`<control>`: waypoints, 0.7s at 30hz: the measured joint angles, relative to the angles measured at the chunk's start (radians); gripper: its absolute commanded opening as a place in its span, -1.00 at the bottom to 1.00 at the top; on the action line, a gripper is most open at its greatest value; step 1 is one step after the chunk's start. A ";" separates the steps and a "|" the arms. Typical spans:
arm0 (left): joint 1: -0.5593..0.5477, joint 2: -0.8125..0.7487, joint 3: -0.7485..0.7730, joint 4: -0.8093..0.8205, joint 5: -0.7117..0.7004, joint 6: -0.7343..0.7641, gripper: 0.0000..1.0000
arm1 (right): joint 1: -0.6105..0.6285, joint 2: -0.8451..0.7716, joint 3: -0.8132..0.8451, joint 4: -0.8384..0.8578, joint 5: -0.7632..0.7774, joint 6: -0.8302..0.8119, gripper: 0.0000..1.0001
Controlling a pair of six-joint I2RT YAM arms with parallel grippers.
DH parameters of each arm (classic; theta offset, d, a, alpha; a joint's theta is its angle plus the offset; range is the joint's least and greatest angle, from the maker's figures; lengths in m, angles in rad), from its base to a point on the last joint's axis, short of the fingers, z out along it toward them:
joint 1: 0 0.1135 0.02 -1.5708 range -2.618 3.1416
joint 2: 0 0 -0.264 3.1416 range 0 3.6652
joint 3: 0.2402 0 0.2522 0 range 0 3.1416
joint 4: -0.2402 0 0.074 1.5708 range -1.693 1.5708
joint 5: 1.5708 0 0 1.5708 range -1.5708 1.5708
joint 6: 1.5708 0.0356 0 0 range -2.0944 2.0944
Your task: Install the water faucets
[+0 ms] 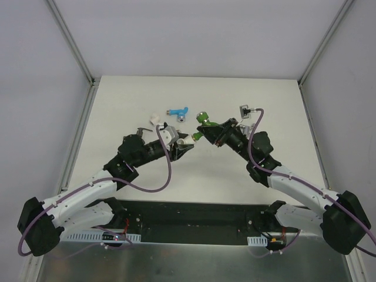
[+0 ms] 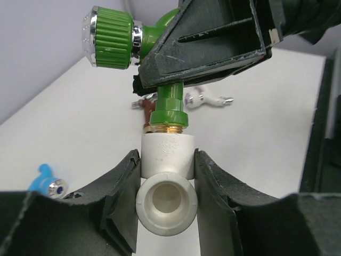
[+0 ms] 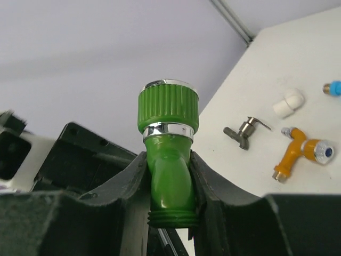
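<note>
Where the 2 arms meet above mid-table, the left gripper [image 1: 187, 144] is clamped on a white fitting [image 2: 164, 186], and the right gripper [image 1: 207, 133] is clamped on the green faucet [image 3: 168, 160], whose brass thread sits at the fitting's upper mouth. Both stand well apart from the side edges of the table [image 1: 129, 100], with bare top toward the near edge. The blue faucet [image 1: 176, 110], a spare fitting [image 1: 154, 118] and a pale faucet [image 1: 244, 110] lie just behind, nearer the far edge.

1 white pipe fitting [image 1: 154, 118] lies on the white table [image 1: 276, 106], in its far half; a 2nd white fitting [image 2: 164, 181] is raised above the table's middle.
</note>
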 measured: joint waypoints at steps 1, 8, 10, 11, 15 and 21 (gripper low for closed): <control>-0.031 -0.002 0.000 -0.016 -0.056 0.045 -1.00 | 0.009 -0.008 0.000 -0.032 0.034 0.011 -0.95; -0.148 0.005 -0.034 -0.060 -0.321 0.218 -1.00 | 0.048 -0.010 -0.027 -0.141 0.185 0.098 0.03; -0.156 0.005 -0.042 -0.068 -0.381 0.219 -1.00 | 0.048 -0.013 -0.032 -0.164 0.213 0.078 0.18; -0.154 0.005 -0.043 -0.078 -0.420 0.217 -1.00 | 0.045 -0.018 -0.035 -0.171 0.224 0.061 0.28; -0.115 0.001 -0.043 -0.142 -0.489 0.164 -1.00 | 0.000 -0.103 -0.063 -0.197 0.204 -0.095 0.45; 0.064 -0.029 -0.043 -0.242 -0.296 0.011 -1.00 | -0.120 -0.252 -0.116 -0.197 0.028 -0.448 0.50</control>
